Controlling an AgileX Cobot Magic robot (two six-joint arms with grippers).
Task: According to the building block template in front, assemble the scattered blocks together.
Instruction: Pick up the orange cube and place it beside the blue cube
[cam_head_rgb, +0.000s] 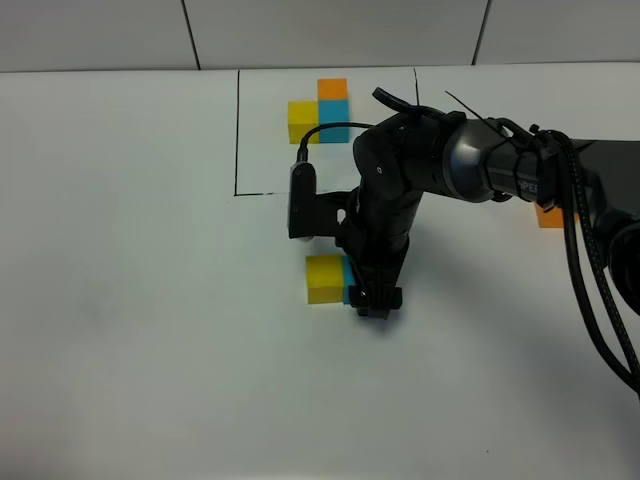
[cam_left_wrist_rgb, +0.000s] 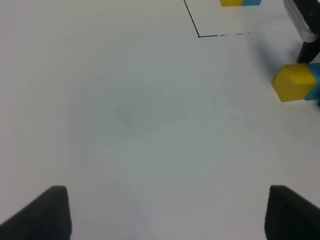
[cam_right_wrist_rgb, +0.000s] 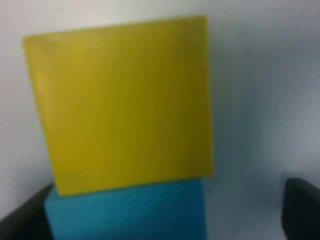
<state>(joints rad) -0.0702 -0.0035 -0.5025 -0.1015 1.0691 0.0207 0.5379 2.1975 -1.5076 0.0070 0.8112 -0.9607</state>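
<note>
The building block template (cam_head_rgb: 318, 112) stands at the far middle inside a thin black rectangle: a yellow and a blue cube side by side, an orange cube behind the blue one. A loose yellow cube (cam_head_rgb: 324, 279) sits mid-table touching a loose sky-blue cube (cam_head_rgb: 347, 281). My right gripper (cam_head_rgb: 375, 300) points down at the blue cube. In the right wrist view the blue cube (cam_right_wrist_rgb: 125, 210) lies between the wide-apart fingers (cam_right_wrist_rgb: 302, 210), with the yellow cube (cam_right_wrist_rgb: 120, 105) beyond it. A loose orange cube (cam_head_rgb: 548, 215) peeks out behind the right arm. My left gripper (cam_left_wrist_rgb: 165, 215) is open and empty.
The right arm's dark body and cables (cam_head_rgb: 590, 280) cross the right side of the table. A white-tiled wall (cam_head_rgb: 320, 30) runs behind the table. In the left wrist view the yellow cube (cam_left_wrist_rgb: 294, 82) and a corner of the black frame line (cam_left_wrist_rgb: 200, 35) show far off.
</note>
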